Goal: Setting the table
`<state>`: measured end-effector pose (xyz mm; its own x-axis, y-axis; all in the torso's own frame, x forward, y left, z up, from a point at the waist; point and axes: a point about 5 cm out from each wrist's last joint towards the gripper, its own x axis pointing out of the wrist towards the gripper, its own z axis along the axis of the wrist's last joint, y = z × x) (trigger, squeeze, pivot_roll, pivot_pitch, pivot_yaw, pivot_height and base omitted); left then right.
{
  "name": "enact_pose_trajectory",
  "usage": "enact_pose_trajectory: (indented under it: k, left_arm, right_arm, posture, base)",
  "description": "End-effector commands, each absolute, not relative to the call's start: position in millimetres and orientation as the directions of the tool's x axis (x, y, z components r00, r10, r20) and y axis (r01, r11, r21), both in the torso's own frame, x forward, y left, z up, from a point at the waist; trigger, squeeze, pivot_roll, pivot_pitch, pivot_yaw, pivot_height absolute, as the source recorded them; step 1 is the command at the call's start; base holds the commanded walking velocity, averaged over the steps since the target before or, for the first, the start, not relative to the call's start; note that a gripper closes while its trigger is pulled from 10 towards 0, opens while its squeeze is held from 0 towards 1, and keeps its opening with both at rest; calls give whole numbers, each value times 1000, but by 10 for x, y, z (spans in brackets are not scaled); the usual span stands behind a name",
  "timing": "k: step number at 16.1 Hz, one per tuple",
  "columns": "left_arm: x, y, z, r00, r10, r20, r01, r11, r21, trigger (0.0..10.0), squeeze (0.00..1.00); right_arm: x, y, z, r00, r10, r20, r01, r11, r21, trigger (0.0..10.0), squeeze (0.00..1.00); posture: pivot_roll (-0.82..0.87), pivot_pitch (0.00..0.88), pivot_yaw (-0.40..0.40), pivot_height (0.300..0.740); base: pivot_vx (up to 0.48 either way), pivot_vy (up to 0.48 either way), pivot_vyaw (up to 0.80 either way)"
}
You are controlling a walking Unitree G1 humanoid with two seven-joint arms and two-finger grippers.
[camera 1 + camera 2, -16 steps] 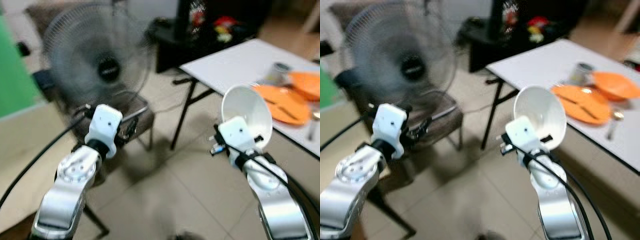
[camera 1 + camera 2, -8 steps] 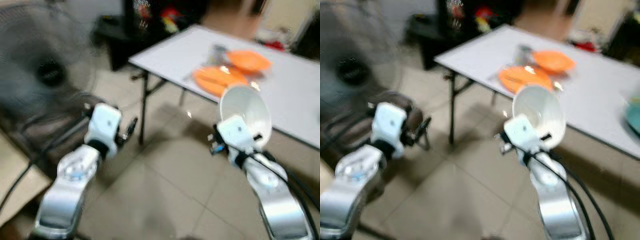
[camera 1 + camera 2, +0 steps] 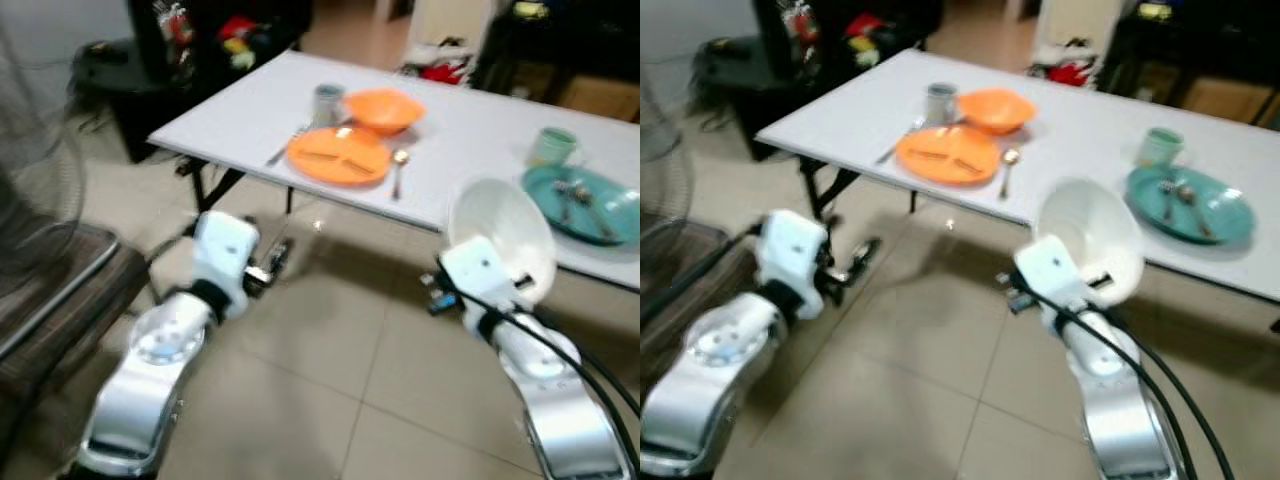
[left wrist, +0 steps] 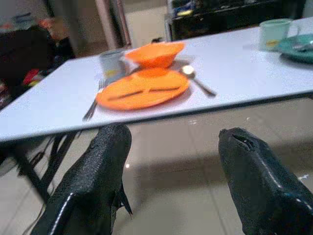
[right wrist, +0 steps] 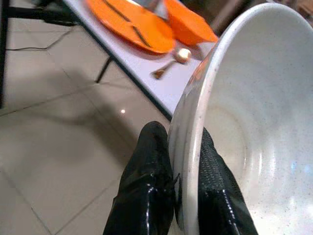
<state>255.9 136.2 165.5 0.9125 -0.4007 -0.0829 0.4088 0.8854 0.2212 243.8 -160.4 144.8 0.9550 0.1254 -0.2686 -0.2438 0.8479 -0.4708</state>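
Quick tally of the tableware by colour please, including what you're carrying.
Orange: 2, plate and bowl
Teal/green: 2, plate and cup
White: 1, bowl pinched at its rim by the right tool
Grey: 1, cup
Metal cutlery: 4, two spoons and two forks
Total: 10

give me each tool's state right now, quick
Left tool: open, holding nothing, short of the table.
Right tool: closed on the rim of the white bowl, carried tilted.
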Motion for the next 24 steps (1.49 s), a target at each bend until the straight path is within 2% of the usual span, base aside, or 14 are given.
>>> enact_pose_trajectory:
  k: [1, 5, 10, 15, 19, 24]
  left_arm:
    - [2569, 1418, 1695, 921, -382, -73, 388, 890, 239, 10000, 0]
    - [2577, 1404, 1695, 917, -392, -69, 397, 887, 238, 10000, 0]
    - [2589, 1431, 1702, 920, -386, -66, 390, 887, 246, 10000, 0]
    - [2596, 1388, 1697, 917, -394, -63, 397, 886, 241, 10000, 0]
    - [2618, 1419, 1690, 923, -380, -65, 383, 890, 245, 10000, 0]
    - [2620, 1410, 1691, 923, -379, -60, 382, 891, 246, 10000, 0]
  right_arm:
    - [2473, -1548, 1568, 967, 142, -210, -229, 846, -482, 10000, 0]
    - [2474, -1553, 1580, 969, 136, -206, -221, 849, -481, 10000, 0]
    - [2518, -1505, 1603, 968, 161, -193, -235, 851, -469, 10000, 0]
    - [2529, -1483, 1651, 967, 198, -162, -253, 837, -485, 10000, 0]
    - [2568, -1395, 1698, 955, 260, -141, -294, 783, -548, 10000, 0]
    - [2564, -1368, 1685, 942, 302, -148, -332, 776, -535, 10000, 0]
  posture:
    - [106, 0, -39, 740]
    - [101, 0, -35, 740]
    - [112, 0, -47, 740]
    - [106, 0, -46, 740]
    - [107, 0, -48, 740]
    - [108, 0, -51, 740]
  base:
    - [349, 0, 0]
    - [354, 0, 0]
    - [358, 0, -670]
    - [357, 0, 0]
    - [368, 0, 0]
    - [392, 0, 0]
